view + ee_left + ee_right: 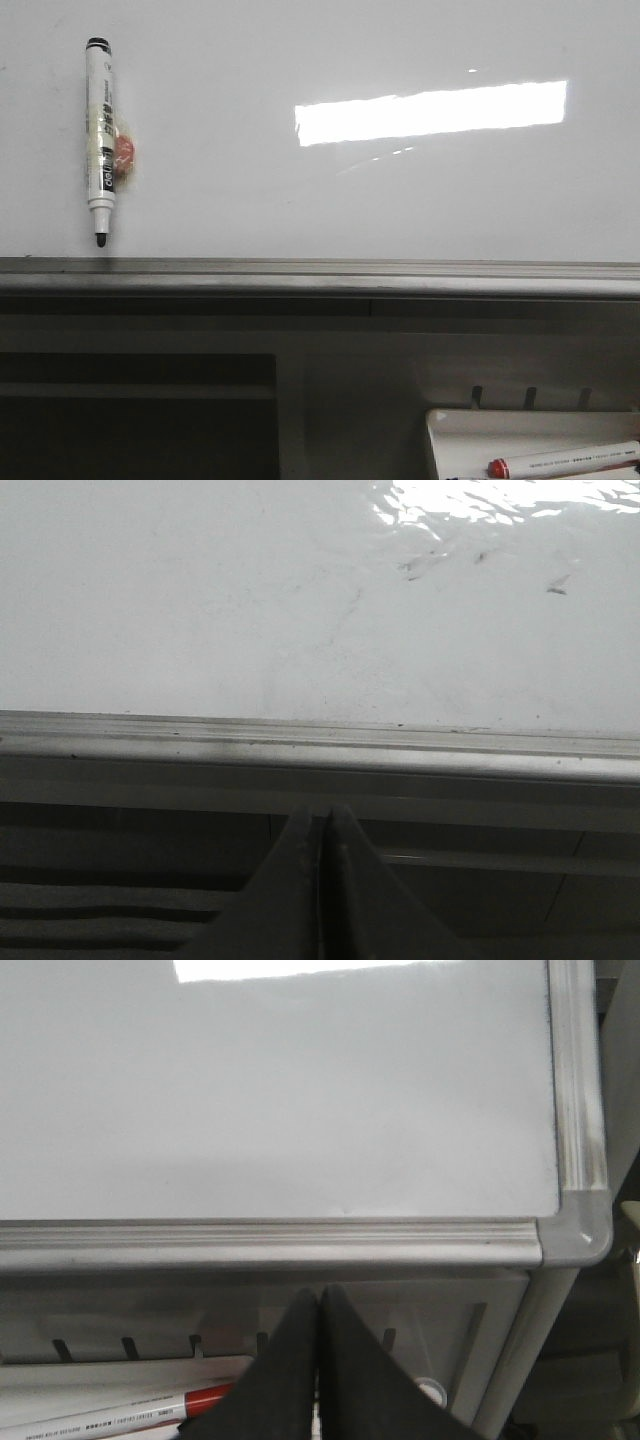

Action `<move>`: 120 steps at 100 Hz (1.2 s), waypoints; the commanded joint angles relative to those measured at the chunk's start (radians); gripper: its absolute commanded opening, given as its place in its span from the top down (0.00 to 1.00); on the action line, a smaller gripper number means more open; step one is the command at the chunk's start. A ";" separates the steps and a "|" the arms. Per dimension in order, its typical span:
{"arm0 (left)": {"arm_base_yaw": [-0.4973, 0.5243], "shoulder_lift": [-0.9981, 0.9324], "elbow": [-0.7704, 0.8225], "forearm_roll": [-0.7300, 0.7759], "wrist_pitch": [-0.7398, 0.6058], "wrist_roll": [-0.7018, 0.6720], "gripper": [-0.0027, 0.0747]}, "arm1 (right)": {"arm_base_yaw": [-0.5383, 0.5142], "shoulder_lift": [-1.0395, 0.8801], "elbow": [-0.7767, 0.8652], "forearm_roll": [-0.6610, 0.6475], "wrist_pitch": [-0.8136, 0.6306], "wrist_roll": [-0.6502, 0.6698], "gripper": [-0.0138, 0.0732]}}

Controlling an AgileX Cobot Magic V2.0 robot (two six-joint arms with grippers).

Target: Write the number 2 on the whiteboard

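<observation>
The whiteboard (300,200) fills the upper part of the front view, glossy white, with a grey rail along its bottom. No number 2 shows on it. A white marker with a black tip (100,140) hangs point-down at the board's far left, stuck on by an orange blob. Neither gripper shows in the front view. My left gripper (321,815) is shut and empty, below the board's rail (320,750). Shut and empty too, my right gripper (319,1295) hangs below the rail near the board's right corner (575,1230), above a red-capped marker (120,1415).
A small white tray (470,425) at the lower right holds the red-capped marker (565,462). Dark shelving (140,410) lies under the rail. A bright light reflection (430,110) crosses the board. Faint smudges (480,565) mark the board in the left wrist view.
</observation>
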 commanded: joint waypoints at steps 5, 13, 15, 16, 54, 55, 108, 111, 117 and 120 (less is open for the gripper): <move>-0.006 -0.028 0.012 -0.001 -0.085 -0.004 0.99 | 0.000 -0.021 0.024 -0.004 -0.206 -0.004 0.91; -0.006 -0.028 0.012 -0.001 -0.156 -0.004 0.99 | 0.000 -0.021 0.024 -0.004 -0.342 -0.004 0.91; -0.006 -0.028 0.012 -0.001 -0.180 -0.004 0.99 | 0.000 -0.021 0.024 -0.004 -0.374 -0.004 0.91; -0.006 -0.028 0.012 -0.001 -0.189 -0.004 0.99 | 0.000 -0.021 0.024 -0.004 -0.384 -0.004 0.91; -0.006 -0.028 0.011 0.001 -0.377 -0.004 0.99 | 0.000 -0.021 0.024 -0.004 -0.589 -0.004 0.91; -0.006 -0.028 0.011 0.001 -0.377 -0.004 0.99 | 0.000 -0.021 0.024 -0.004 -0.589 -0.004 0.91; -0.006 -0.028 0.011 -0.113 -0.474 -0.009 0.99 | 0.006 -0.001 -0.018 0.173 -0.409 0.059 0.91; -0.006 -0.028 0.011 -0.132 -0.474 -0.009 0.99 | 0.010 0.009 -0.025 0.173 -0.399 0.071 0.91; -0.006 -0.027 0.009 -0.161 -0.472 -0.009 0.99 | 0.024 0.027 -0.049 0.173 -0.374 0.072 0.91; -0.006 -0.024 0.007 -0.169 -0.470 -0.009 0.99 | 0.033 0.037 -0.063 0.173 -0.353 0.072 0.91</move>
